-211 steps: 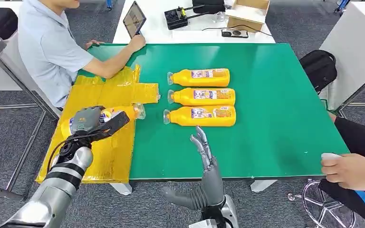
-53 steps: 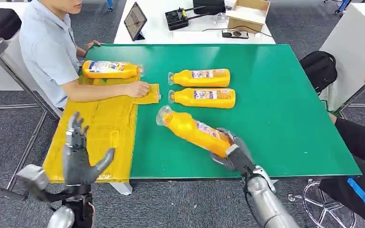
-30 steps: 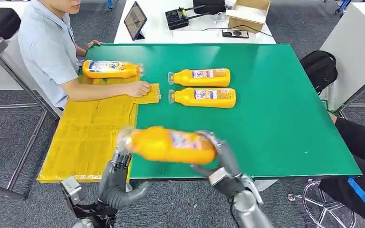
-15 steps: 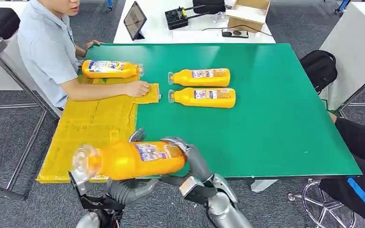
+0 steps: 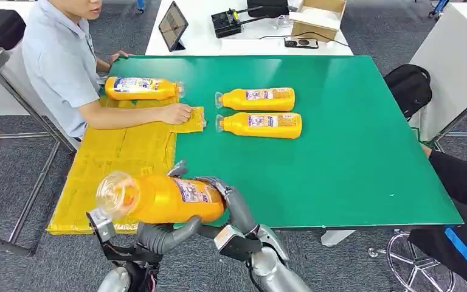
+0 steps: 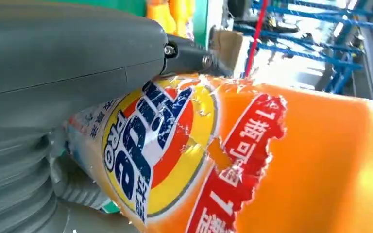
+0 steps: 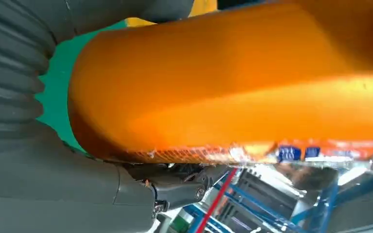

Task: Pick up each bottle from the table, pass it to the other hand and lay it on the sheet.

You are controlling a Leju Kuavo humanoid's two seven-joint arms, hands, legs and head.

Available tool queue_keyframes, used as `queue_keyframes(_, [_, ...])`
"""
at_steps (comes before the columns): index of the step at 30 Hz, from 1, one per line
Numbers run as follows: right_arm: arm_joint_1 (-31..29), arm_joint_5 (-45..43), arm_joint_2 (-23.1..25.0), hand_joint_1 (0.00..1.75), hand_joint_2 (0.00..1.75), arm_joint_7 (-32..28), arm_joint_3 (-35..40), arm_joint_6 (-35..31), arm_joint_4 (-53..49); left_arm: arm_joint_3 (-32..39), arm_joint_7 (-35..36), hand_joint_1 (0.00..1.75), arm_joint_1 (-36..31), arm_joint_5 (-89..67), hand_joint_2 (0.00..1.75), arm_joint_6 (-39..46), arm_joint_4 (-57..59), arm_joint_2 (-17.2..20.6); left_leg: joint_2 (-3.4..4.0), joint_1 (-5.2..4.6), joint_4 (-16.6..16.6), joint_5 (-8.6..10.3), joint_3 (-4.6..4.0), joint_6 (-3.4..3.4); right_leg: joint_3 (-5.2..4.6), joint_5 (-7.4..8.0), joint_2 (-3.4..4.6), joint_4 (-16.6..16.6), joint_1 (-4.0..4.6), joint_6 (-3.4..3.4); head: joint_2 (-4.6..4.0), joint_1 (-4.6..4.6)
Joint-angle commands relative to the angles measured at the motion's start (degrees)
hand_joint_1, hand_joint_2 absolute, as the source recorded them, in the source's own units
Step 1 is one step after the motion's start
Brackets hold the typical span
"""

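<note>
A green table [image 5: 352,152] is set in an office space with grey carpet, a white desk with electronics lying beyond its far edge. At the far left a seated person [image 5: 61,61] is seen, one hand pressed on the yellow sheet [image 5: 121,152] that covers the table's left side, probably to keep it flat. One bottle on the sheet [image 5: 141,88] is already laid at the far left, just beside the person's arm.

At the near edge, over the sheet's near right corner, the held bottle [image 5: 164,198] is carried at a tilt, cap end pointing left. The left hand [image 5: 164,234] is cupped beneath and around it, as the left wrist view confirms, with the label pressed against its grey cover. The right hand [image 5: 231,204] is wrapped over the bottle's base end. Both hands are thus closed on the same bottle, which suggests the handover is under way, the bottle being tilted with its cap end raised, yet to be laid flat.

Toward the middle, two bottles on the table [image 5: 258,112] are left lying parallel, caps to the left, well apart from both hands.
</note>
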Motion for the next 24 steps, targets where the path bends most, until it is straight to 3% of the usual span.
queue_keyframes(1, [-1.89,0.43,0.07,1.75,1.75,-0.37,3.71,-0.75,8.81,-0.03,0.89,1.75,-1.89,1.58,1.75,0.41,2.28,-0.05,0.01,0.03,-0.07,-0.05,0.2,0.05,0.2,-0.04,-0.05,-0.09,0.07,-0.14,0.0,0.02])
queue_keyframes(11, [-1.82,2.14,-0.15,1.75,1.75,-0.31,5.27,-2.95,12.15,0.79,1.32,1.75,-1.31,4.59,1.75,1.58,1.84,-0.02,-0.06,0.02,-0.1,-0.06,0.28,0.08,0.29,-0.08,-0.14,-0.13,0.07,-0.17,0.0,0.0])
queue_keyframes(12, [-1.94,2.54,-0.1,1.01,1.75,-0.12,5.09,-3.98,11.99,0.59,1.42,1.75,-1.39,5.15,1.75,0.79,1.86,0.19,-0.06,0.02,-0.08,-0.05,0.25,0.07,0.25,-0.07,-0.14,-0.1,0.06,-0.16,0.0,-0.02])
queue_keyframes(13, [-1.92,2.92,0.12,0.0,1.75,0.16,4.84,-5.47,11.83,0.75,1.47,1.75,-1.29,5.6,1.75,0.39,1.83,0.23,-0.06,0.02,-0.06,-0.03,0.16,0.05,0.16,-0.05,-0.13,-0.08,0.05,-0.13,0.0,-0.02])
queue_keyframes(14, [-1.69,3.18,0.25,0.0,1.75,-0.71,4.77,-6.81,11.32,0.85,1.51,1.75,-1.26,5.7,1.75,0.25,1.81,0.39,-0.06,0.02,-0.05,-0.01,0.1,0.04,0.09,-0.03,-0.11,-0.06,0.04,-0.09,0.0,0.0])
queue_keyframes(15, [-1.52,4.76,0.17,0.0,0.0,-1.6,5.1,-9.46,10.87,1.04,1.57,1.75,-1.5,5.71,1.75,0.25,2.01,0.63,-0.08,0.03,-0.08,-0.04,0.24,0.07,0.24,-0.07,-0.17,-0.11,0.07,-0.17,0.0,0.02])
queue_keyframes(17, [-0.27,5.06,-2.17,0.0,0.0,-2.47,9.4,-19.49,4.06,1.27,3.67,1.75,-3.32,5.43,1.75,1.01,3.75,1.62,-0.05,-0.01,-0.05,-0.01,0.1,0.04,0.08,-0.04,-0.11,-0.05,0.02,-0.1,0.0,0.02])
queue_keyframes(20, [-0.28,4.83,-2.39,0.0,0.0,-2.47,9.58,-19.57,3.96,1.62,3.79,1.75,-3.87,5.45,1.75,1.05,4.2,1.84,-0.05,-0.01,-0.06,-0.01,0.11,0.05,0.08,-0.03,-0.11,-0.06,0.02,-0.1,0.0,0.0])
queue_keyframes(22, [-0.96,0.38,-5.62,0.0,0.0,-2.47,15.15,-26.87,-1.16,1.51,5.3,1.75,-6.33,1.93,1.75,3.06,6.71,3.57,-0.09,-0.02,-0.07,0.0,0.13,0.07,0.12,-0.04,-0.15,-0.06,0.01,-0.11,0.0,0.0])
queue_keyframes(24, [-0.98,-0.93,-7.09,0.0,0.0,-2.47,15.69,-31.39,-5.25,3.06,5.91,1.75,-8.22,-0.96,1.75,4.72,8.84,5.16,-0.06,-0.01,-0.1,-0.01,0.2,0.09,0.18,-0.04,-0.14,-0.09,0.03,-0.16,0.0,-0.02])
